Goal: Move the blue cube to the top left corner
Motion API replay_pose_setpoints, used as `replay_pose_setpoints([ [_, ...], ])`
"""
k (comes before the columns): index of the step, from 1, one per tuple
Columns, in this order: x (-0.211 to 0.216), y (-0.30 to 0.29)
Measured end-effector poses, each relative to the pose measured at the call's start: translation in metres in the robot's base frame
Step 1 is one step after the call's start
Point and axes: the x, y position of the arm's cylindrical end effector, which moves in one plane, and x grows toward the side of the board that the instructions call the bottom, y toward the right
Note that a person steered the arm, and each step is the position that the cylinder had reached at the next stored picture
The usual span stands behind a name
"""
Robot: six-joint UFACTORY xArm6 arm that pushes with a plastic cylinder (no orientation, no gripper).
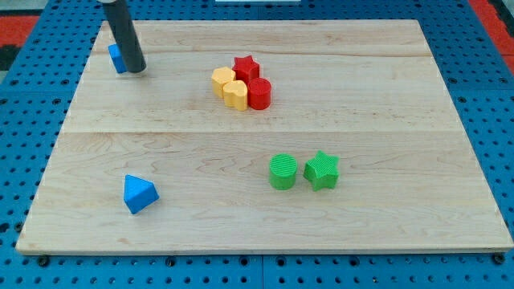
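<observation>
The blue cube [117, 57] sits near the top left corner of the wooden board [265, 217], mostly hidden behind my dark rod. My tip [135, 70] rests on the board just right of the cube and touches or nearly touches its right side. A blue triangular block [139, 193] lies at the lower left, far from my tip.
A cluster sits at upper centre: a red star [246, 66], a red cylinder [259, 93], and two yellow blocks [230, 87]. A green cylinder [283, 172] and a green star [322, 170] stand side by side at lower centre right. Blue pegboard [32, 128] surrounds the board.
</observation>
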Motion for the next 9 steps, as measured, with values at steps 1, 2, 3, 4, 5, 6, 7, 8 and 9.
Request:
replay_pose_setpoints([
  [1, 0.027, -0.023],
  [2, 0.057, -0.052],
  [3, 0.044, -0.064],
  [4, 0.004, -0.054],
  [5, -0.013, -0.052],
  [6, -0.021, -0.049],
  [7, -0.031, -0.049],
  [8, -0.033, -0.049],
  [9, -0.031, -0.048],
])
